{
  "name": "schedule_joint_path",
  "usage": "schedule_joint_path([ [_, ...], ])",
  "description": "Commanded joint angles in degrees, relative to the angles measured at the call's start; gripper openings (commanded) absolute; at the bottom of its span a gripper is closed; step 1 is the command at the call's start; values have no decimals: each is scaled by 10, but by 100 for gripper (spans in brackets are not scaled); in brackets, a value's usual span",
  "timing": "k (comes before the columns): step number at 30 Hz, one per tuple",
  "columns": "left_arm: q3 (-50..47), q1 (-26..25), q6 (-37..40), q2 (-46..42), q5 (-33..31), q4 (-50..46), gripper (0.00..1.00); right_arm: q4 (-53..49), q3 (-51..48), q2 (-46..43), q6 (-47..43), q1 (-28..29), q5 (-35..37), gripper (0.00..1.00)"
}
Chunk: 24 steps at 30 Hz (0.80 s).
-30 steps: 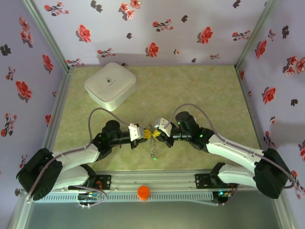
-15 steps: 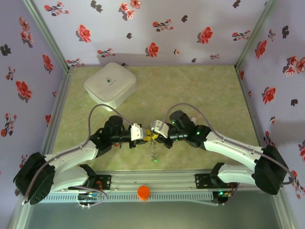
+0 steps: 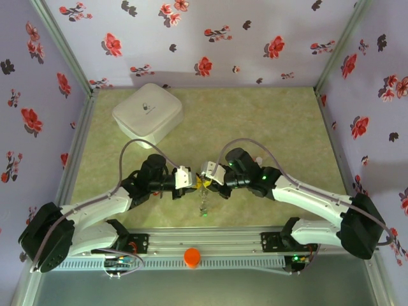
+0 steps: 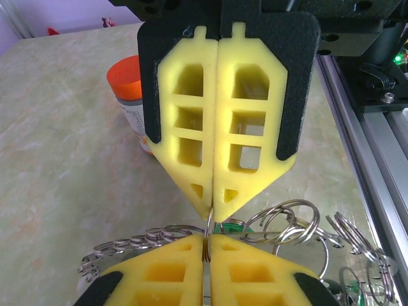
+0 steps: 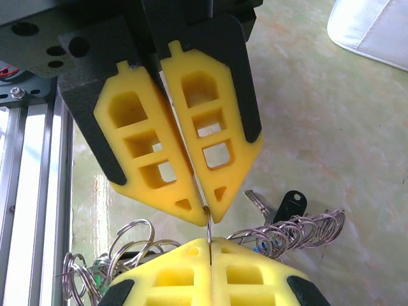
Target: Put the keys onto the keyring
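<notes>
Left tool (image 3: 194, 181) and right tool (image 3: 205, 178) meet tip to tip, both clamped shut on the thin keyring (image 5: 208, 222) over the counter (image 3: 255, 121), with keys (image 5: 290, 205) bunched beneath, so threading looks unfinished.

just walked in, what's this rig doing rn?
Both arms meet tip to tip over the middle of the pale green table. The left hand and the right hand are each shut on the same thin grey metal keyring, which is held edge-on between them. A tangle of small silver split rings and a black-tagged metal key are beneath them. The white rounded square box and the orange-capped pill bottle sit apart, untouched.
</notes>
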Motion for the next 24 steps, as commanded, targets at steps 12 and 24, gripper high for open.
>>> schedule_joint_path([
  [12,11,-4,1,-4,16,6,11,58,13,3,13,5,-35,0],
  [24,-14,-4,-19,-20,28,59,0,115,-66,-61,53,-29,-39,21],
])
